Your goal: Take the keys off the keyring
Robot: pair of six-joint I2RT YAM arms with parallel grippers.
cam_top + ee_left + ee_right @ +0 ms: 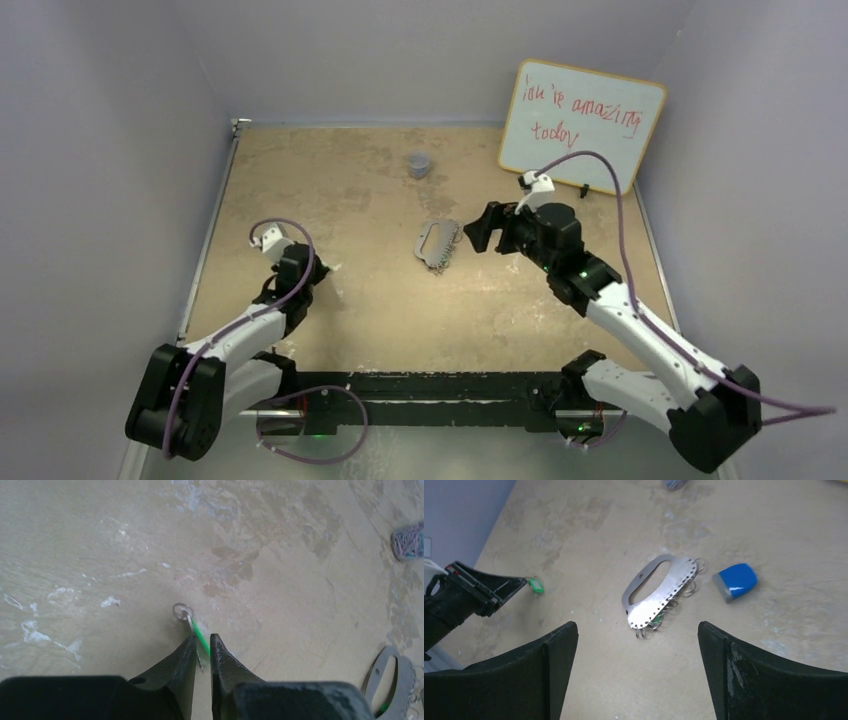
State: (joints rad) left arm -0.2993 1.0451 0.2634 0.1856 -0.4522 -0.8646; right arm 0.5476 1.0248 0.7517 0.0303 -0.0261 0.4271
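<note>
Left wrist view: left gripper (202,638) fingers stand narrowly apart around one green key (196,628) on the table (280,580). Right gripper (636,626) is spread wide, clear of the keyring (659,587), which lies flat at mid-table.

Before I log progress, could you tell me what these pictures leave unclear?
Count of keys on the keyring: right wrist, its plate covers them; top view, too small.
Whether the left end effector grips the green key: left wrist, blade hidden between fingers.
Grey cup: right wrist, cut by top edge.
</note>
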